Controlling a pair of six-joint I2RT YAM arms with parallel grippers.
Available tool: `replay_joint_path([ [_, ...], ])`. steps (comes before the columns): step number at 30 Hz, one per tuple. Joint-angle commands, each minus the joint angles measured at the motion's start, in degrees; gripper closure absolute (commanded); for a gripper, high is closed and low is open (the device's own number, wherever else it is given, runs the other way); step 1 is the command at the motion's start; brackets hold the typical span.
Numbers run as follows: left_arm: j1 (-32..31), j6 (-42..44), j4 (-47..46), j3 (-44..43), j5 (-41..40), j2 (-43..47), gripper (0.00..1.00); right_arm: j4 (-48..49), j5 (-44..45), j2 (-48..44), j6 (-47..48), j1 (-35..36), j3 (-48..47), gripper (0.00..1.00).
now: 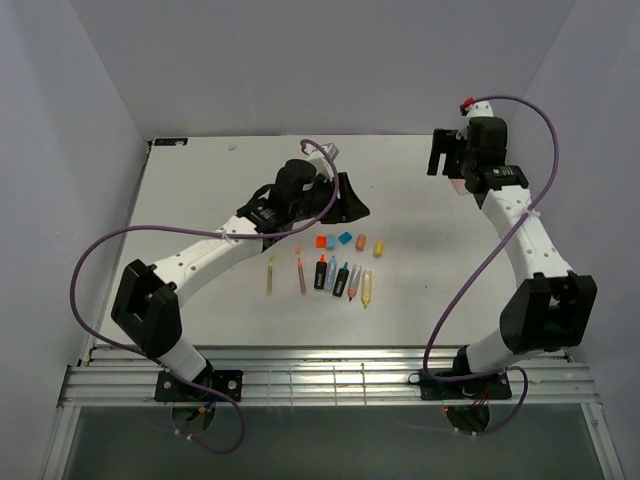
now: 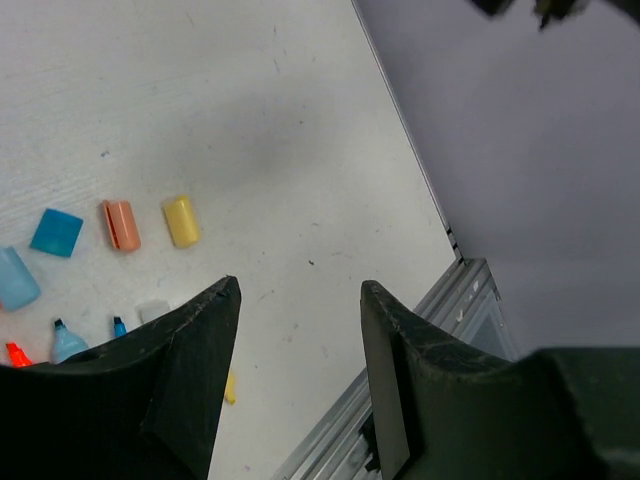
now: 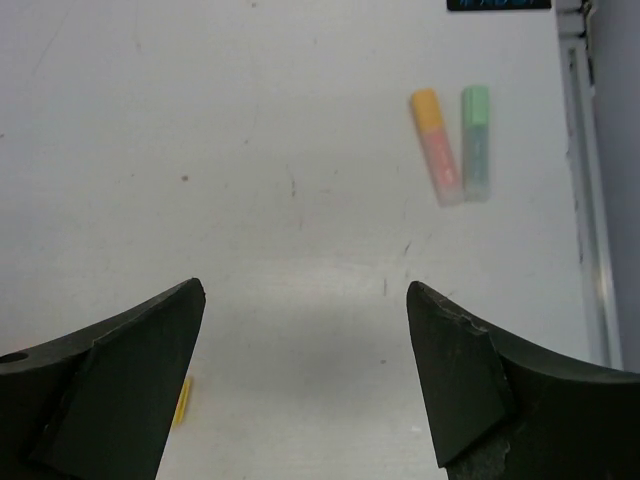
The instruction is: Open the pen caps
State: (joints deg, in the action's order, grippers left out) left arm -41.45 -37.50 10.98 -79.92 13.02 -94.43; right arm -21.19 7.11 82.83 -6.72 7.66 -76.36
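Observation:
Loose pen caps lie in a row on the white table: a red-orange one (image 1: 322,241), a blue one (image 1: 344,238), an orange one (image 1: 361,241) and a yellow one (image 1: 378,246). The left wrist view shows the blue cap (image 2: 57,232), the orange cap (image 2: 121,225) and the yellow cap (image 2: 181,221). Several uncapped pens (image 1: 342,278) lie side by side just in front of them. My left gripper (image 1: 355,205) (image 2: 300,290) is open and empty, above and behind the caps. My right gripper (image 1: 437,168) (image 3: 305,290) is open and empty, raised at the far right. Below it lie two capped highlighters: an orange-capped pink one (image 3: 437,145) and a green one (image 3: 476,142).
Two more slim uncapped pens, yellow (image 1: 271,275) and orange (image 1: 301,270), lie left of the pen row. Grey walls enclose the table on three sides. A metal rail (image 1: 330,375) runs along the near edge. Purple cables loop from both arms.

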Motion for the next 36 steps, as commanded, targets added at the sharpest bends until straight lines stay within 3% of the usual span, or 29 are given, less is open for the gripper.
replay_joint_path([
  [1,0.1,-1.5,-8.2,9.1,4.0,6.4,0.38,5.4,-3.0,6.8,10.8,-3.5,-9.6,0.13],
  [5,0.0,-4.7,-13.7,19.5,8.5,12.2,0.38,8.3,-10.5,17.3,14.9,-8.3,-19.2,0.13],
  [7,0.0,-4.3,-14.6,22.5,10.4,15.1,0.38,6.4,-12.6,27.3,16.3,-11.0,-27.2,0.13],
  [13,0.1,-2.8,-12.7,26.4,9.7,23.7,0.38,2.4,-19.1,41.4,21.4,-14.9,-42.5,0.21],
  [20,0.1,-3.6,-11.3,29.3,9.4,31.1,0.37,5.5,-21.2,47.5,28.1,-15.6,-42.0,0.24],
  [30,0.1,-4.2,-12.7,32.5,10.4,30.9,0.37,6.9,-25.7,52.5,27.0,-16.2,-38.5,0.39],
  [36,0.1,-4.3,-13.0,34.0,10.0,31.0,0.37,8.5,-25.6,53.1,26.8,-16.3,-35.9,0.41],
])
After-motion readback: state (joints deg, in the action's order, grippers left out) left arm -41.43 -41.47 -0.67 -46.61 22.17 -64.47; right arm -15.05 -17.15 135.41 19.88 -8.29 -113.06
